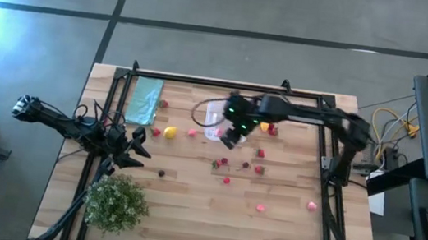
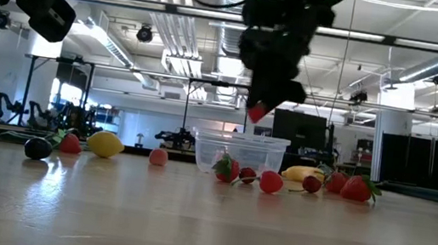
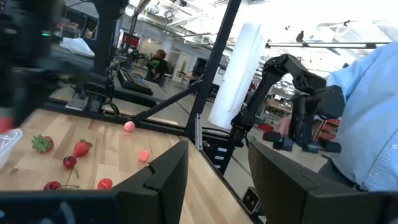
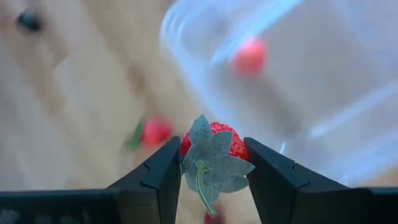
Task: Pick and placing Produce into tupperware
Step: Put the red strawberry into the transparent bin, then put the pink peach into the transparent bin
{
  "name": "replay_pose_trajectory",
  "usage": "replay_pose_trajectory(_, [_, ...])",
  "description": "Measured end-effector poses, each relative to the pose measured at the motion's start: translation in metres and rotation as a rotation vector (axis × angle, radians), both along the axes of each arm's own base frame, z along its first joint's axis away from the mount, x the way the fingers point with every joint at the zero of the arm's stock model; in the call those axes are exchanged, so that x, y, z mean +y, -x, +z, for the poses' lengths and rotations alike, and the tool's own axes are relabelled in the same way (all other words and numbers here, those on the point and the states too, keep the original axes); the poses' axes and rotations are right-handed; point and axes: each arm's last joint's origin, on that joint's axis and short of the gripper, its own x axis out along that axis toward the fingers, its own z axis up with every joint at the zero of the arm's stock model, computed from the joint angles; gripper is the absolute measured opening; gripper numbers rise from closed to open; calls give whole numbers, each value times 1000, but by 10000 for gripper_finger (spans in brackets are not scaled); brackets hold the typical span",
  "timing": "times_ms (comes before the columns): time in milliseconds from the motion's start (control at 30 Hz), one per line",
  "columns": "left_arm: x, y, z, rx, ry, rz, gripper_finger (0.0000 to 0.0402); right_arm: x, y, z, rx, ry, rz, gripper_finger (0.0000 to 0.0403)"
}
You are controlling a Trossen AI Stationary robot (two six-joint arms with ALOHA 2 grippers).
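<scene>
Table: we see a pale wooden table (image 1: 186, 207) with a black frame along its edges.
Bush: a green leafy bush (image 1: 116, 201) stands at the near left corner.
Left arm: our left gripper (image 1: 137, 146) waits over the table's left side, near the bush; in its wrist view the two fingers (image 3: 165, 180) stand apart with nothing between them.
Right arm: our right gripper (image 1: 231, 138) hangs above the tupperware's edge, its fingers closed on a strawberry (image 4: 211, 149), leaf cap facing the wrist camera.
Cloth: a teal cloth (image 1: 144, 100) lies flat at the far left.
Tupperware: the clear tupperware (image 2: 240, 153) sits on the table just beneath the right gripper; we see one pink piece (image 4: 249, 57) inside.
Loose produce: a lemon (image 2: 105, 143), a dark piece (image 2: 38, 148), and red berries (image 1: 225, 164) lie scattered on the wood around the box.
</scene>
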Motion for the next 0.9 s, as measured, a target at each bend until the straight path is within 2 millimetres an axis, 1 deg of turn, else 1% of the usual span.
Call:
replay_pose_trajectory(100, [0, 0, 0, 0, 0, 0, 155, -13, -16, 1, 28, 40, -3, 152])
replay_pose_trajectory(200, [0, 0, 0, 0, 0, 0, 155, -20, -24, 3, 69, 75, -5, 170])
replay_pose_trajectory(333, [0, 0, 0, 1, 0, 1, 155, -23, -32, 11, 59, 98, -3, 218])
replay_pose_trajectory(500, [0, 0, 0, 0, 1, 4, 155, -22, -29, 19, 76, 101, 8, 279])
replay_pose_trajectory(567, [0, 0, 0, -1, 1, 4, 155, -20, -21, 24, 120, 94, 26, 295])
replay_pose_trajectory(667, [0, 0, 0, -1, 1, 4, 155, -13, 1, 35, 235, 90, 97, 308])
replay_pose_trajectory(733, [0, 0, 0, 0, 1, 4, 155, -2, 23, 41, 371, 96, 163, 309])
replay_pose_trajectory(833, [0, 0, 0, -1, 1, 4, 155, 19, 52, 44, 566, 96, 247, 303])
replay_pose_trajectory(900, [0, 0, 0, 0, 1, 3, 155, 35, 65, 42, 577, 113, 269, 298])
